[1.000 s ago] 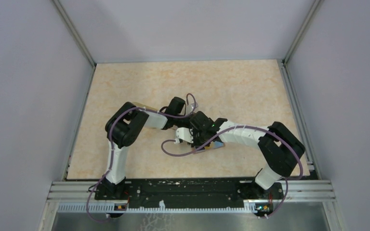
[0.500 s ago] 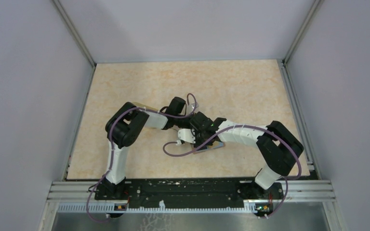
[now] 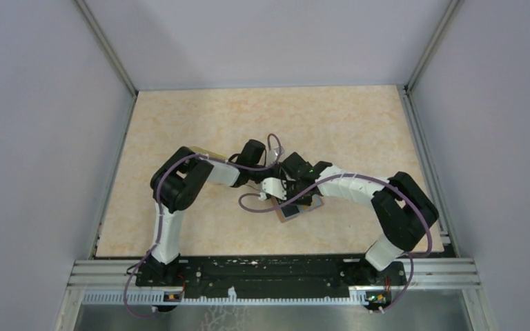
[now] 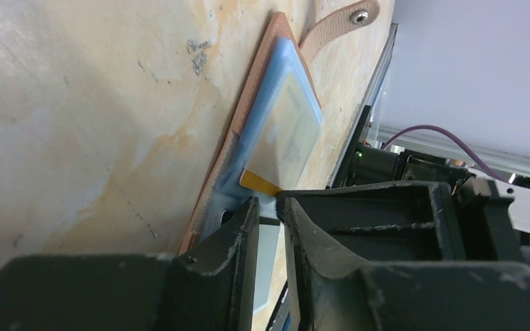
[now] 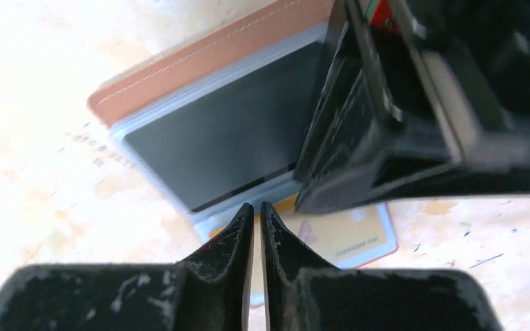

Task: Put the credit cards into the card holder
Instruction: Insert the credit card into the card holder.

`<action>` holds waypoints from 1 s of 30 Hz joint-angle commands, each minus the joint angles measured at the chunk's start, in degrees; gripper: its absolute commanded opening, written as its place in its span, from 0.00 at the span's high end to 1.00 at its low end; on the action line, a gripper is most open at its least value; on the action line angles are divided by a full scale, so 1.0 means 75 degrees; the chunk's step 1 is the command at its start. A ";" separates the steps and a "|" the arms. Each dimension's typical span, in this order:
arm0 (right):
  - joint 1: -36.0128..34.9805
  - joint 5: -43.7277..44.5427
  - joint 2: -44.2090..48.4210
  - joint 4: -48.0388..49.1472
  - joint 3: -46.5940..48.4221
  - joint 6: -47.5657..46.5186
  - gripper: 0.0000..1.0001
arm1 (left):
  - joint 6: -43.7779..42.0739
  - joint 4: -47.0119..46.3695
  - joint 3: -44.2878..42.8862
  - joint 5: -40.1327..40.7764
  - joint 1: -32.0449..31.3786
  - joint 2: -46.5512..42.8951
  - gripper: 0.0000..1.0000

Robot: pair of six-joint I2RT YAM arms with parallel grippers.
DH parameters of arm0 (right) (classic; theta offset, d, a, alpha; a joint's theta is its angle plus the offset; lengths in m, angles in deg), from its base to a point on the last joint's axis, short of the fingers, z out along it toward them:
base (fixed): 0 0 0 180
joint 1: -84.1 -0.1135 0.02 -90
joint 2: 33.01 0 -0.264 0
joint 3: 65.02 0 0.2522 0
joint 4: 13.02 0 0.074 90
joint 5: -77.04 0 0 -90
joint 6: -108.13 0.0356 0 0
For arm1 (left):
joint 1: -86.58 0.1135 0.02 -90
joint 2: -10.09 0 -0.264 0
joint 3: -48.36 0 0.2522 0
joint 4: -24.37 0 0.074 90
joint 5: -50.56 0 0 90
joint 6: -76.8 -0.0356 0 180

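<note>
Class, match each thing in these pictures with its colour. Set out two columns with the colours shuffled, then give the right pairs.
Things:
1 card holder's outside
2 card holder's lining
3 strap's snap
4 credit card's corner

Colours:
A orange-yellow
B silver
C reddish-brown
D light blue

Pairs: 1-C, 2-D, 3-B, 4-A

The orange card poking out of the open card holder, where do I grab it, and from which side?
Pinch the orange card by its exposed end, coming from the card holder's middle, beside the dark panel. It lies flat, the rest tucked inside, so only that end likely offers a grip.
</note>
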State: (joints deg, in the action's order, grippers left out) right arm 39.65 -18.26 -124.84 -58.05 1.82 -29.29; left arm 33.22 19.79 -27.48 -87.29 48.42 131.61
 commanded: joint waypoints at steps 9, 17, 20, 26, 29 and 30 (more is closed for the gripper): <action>0.1765 -0.4748 0.2659 -0.0936 0.0436 0.0006 0.79 | -0.0281 -0.1598 0.1024 0.0319 -0.0024 -0.1184 0.71; 0.4033 -0.7189 0.2985 -0.1025 0.0566 0.0847 0.65 | -0.1653 -0.1896 0.2201 0.1095 -0.0034 -0.3502 0.71; 0.4416 -0.7660 0.2743 -0.1237 0.0716 0.1104 0.63 | -0.2261 -0.2158 0.2849 0.1568 -0.0034 -0.4452 0.70; 0.4437 -0.7654 0.2099 -0.1793 0.1202 0.1492 0.61 | -0.2756 -0.2304 0.3444 0.2028 -0.0024 -0.5304 0.63; 0.4438 -0.7491 0.1949 -0.1689 0.1094 0.1694 0.61 | -0.2753 -0.2566 0.3811 0.2373 0.0025 -0.5575 0.63; 0.4436 -0.7357 0.1950 -0.1526 0.0956 0.1783 0.61 | -0.2730 -0.2797 0.4009 0.2468 0.0068 -0.5705 0.62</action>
State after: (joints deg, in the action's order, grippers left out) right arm 72.75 -72.38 -109.60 -70.22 8.36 -18.89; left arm 15.19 3.31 -1.19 -73.00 48.42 91.89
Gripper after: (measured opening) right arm 0.388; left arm 0.373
